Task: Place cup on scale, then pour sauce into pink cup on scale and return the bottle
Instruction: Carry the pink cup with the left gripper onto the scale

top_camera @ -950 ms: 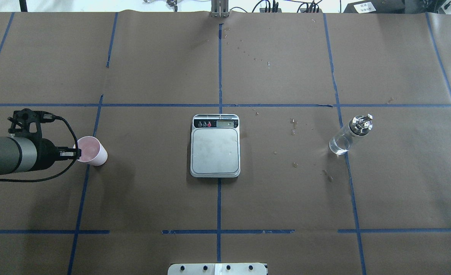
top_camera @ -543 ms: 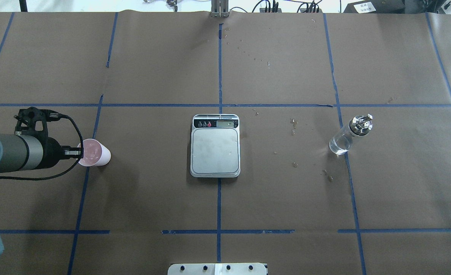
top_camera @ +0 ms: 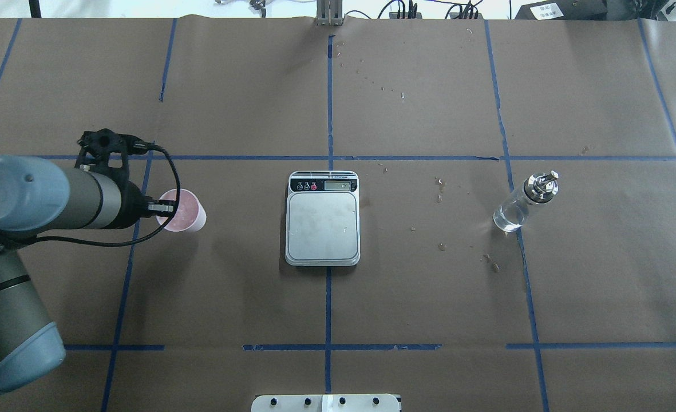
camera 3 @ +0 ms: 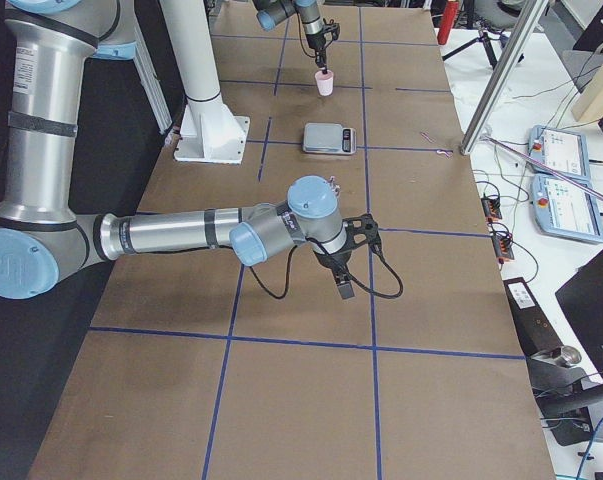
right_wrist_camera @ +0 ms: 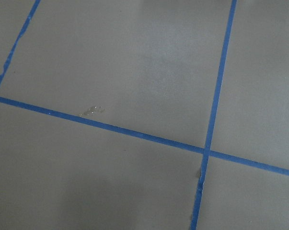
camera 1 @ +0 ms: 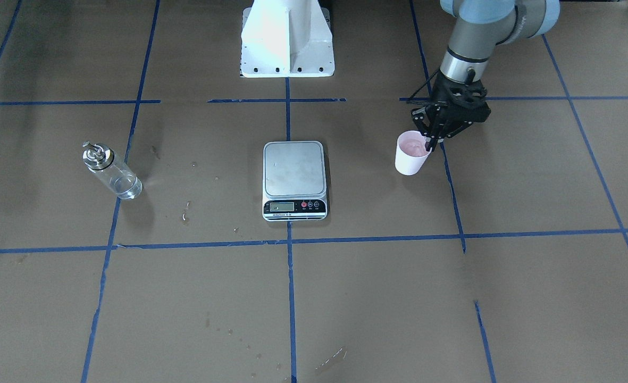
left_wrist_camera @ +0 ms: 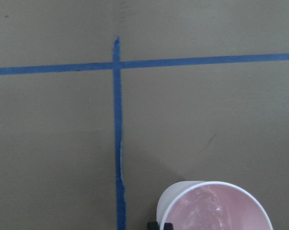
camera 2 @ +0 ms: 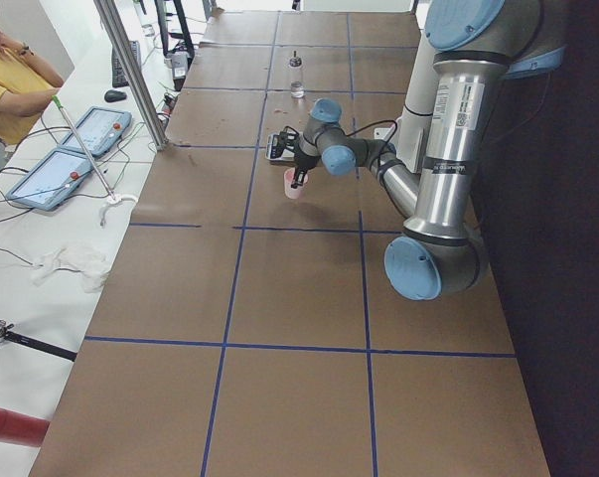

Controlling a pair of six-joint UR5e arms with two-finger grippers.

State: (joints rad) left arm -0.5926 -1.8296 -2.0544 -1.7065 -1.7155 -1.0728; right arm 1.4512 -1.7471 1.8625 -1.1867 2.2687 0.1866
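Observation:
The pink cup (top_camera: 186, 210) hangs in the air left of the scale (top_camera: 322, 229). My left gripper (top_camera: 165, 207) is shut on its near rim, one finger inside and one outside. The front-facing view shows the same grip (camera 1: 429, 144) on the cup (camera 1: 411, 155), right of the scale (camera 1: 294, 169). The left wrist view shows the cup's rim (left_wrist_camera: 213, 207) at the bottom edge. The bottle (top_camera: 522, 203) with clear sauce stands right of the scale, untouched. My right gripper (camera 3: 343, 290) shows only in the exterior right view, high over bare paper. I cannot tell if it is open or shut.
Brown paper with a blue tape grid covers the table. Small wet spots (top_camera: 440, 189) lie between scale and bottle. The white robot base (camera 1: 287, 40) stands at the robot's side. A metal pole (camera 2: 132, 75) and an operator (camera 2: 11, 84) are at the far side.
My left arm has carried the cup to the right and slightly away from the robot, closer to the scale. The scale and bottle have not moved.

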